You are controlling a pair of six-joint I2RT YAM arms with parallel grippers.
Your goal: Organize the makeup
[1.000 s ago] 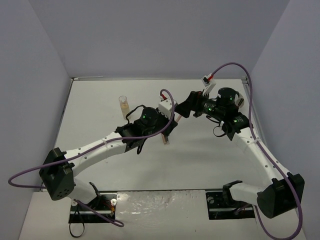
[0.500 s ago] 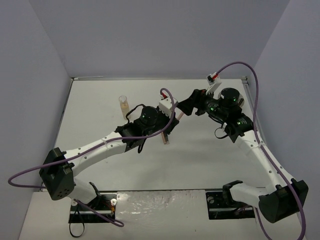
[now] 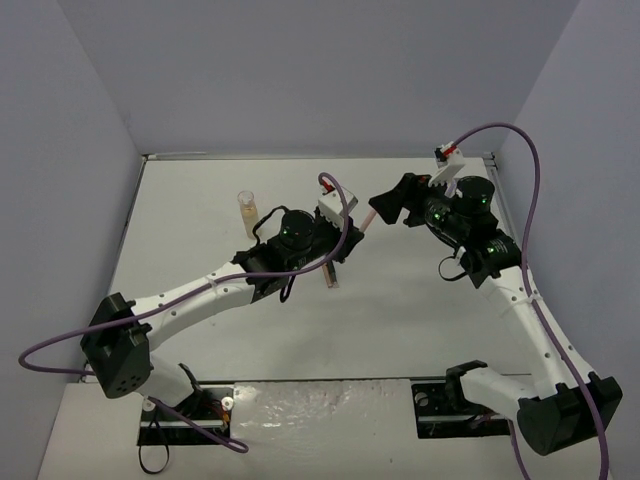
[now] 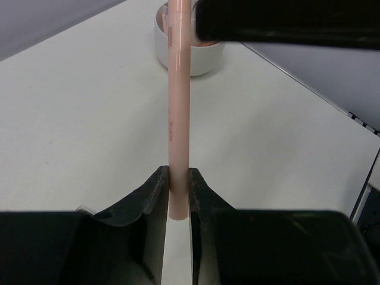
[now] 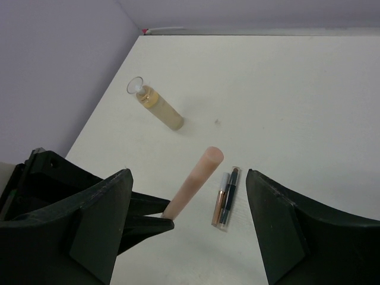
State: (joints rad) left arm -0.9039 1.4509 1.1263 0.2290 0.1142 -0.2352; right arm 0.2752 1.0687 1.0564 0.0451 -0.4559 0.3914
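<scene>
Top camera looks down from behind; both close wrist views seemingly share the pink stick (image 4: pixel 178 119).

Tiny print along pink stick (image 4: pixel 179 107), too small to read.

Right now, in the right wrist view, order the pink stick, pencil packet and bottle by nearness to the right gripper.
1. pink stick, between the fingers of the right gripper.
2. pencil packet, lying just beyond.
3. bottle, farther off, upper left.

I look down on a white counter (image 3: pixel 200 230) boxed in by plain lilac-grey walls (image 3: pixel 320 70) on three sides, evenly lit, with a metal strip (image 3: pixel 250 156) along its far edge.
</scene>
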